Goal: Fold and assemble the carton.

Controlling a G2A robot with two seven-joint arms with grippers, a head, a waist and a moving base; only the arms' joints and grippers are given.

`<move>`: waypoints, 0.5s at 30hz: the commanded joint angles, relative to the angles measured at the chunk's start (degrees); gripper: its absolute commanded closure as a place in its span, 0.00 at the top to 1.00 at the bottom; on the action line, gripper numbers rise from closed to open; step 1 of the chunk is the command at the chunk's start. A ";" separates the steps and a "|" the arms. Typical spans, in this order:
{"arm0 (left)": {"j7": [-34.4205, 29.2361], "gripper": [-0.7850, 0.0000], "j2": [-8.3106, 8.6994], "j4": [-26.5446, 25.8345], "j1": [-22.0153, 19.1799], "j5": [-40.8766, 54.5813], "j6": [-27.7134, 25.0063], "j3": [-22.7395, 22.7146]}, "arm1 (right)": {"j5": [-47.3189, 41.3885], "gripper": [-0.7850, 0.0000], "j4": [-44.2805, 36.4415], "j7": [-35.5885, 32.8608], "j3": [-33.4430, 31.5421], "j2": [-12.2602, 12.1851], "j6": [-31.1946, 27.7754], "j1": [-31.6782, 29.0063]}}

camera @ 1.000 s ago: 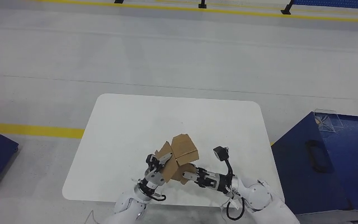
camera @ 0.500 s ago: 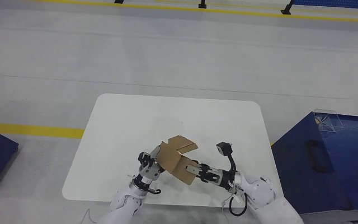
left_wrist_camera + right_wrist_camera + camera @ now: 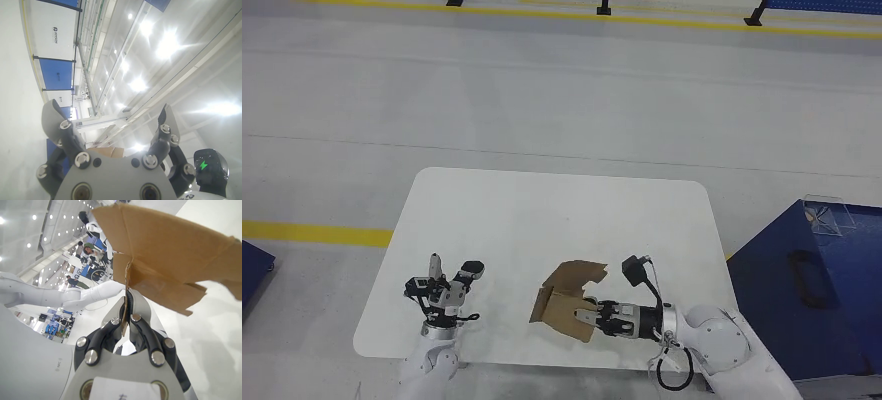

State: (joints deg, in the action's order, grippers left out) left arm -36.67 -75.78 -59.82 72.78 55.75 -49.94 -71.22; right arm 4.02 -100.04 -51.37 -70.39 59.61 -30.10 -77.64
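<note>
One carton, part-folded with loose flaps, sits at the near edge of the counter, right of centre. My right claw pinches one panel edge. My left claw stands wide and empty, well apart at left. To fold cleanly, I should steady that pinch and press each flap along its crease. Count: one carton, two claws.

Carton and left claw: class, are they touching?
Apart. The top view shows white tabletop between the left claw and the carton.
</note>
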 commanded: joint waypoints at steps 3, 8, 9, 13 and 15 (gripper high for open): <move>-3.00 1.00 0.19 -1.86 1.04 -2.94 -1.96 -0.56 | 6.34 0.00 -3.29 -2.06 -0.01 -0.43 3.03 -0.52; -1.82 1.00 0.10 -5.10 1.80 -9.94 -5.22 -0.26 | 9.72 0.00 -8.96 -4.33 -2.45 -1.25 6.01 -2.64; -1.99 1.00 0.05 -6.23 2.19 -10.51 -5.54 0.00 | 10.22 0.00 -9.80 -4.27 -3.09 -1.40 6.35 -3.12; -2.74 1.00 -0.11 -9.46 3.24 -13.33 -6.91 1.05 | 7.99 0.00 -11.59 -5.15 -4.46 -1.78 7.50 -4.53; -2.61 1.00 -0.15 -10.03 3.34 -15.51 -8.06 1.08 | 7.99 0.00 -11.59 -5.15 -4.46 -1.78 7.50 -4.53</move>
State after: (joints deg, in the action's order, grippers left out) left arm -39.49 -75.90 -69.61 76.13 41.47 -57.41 -70.07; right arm 11.91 -111.66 -56.57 -74.87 57.82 -22.57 -82.21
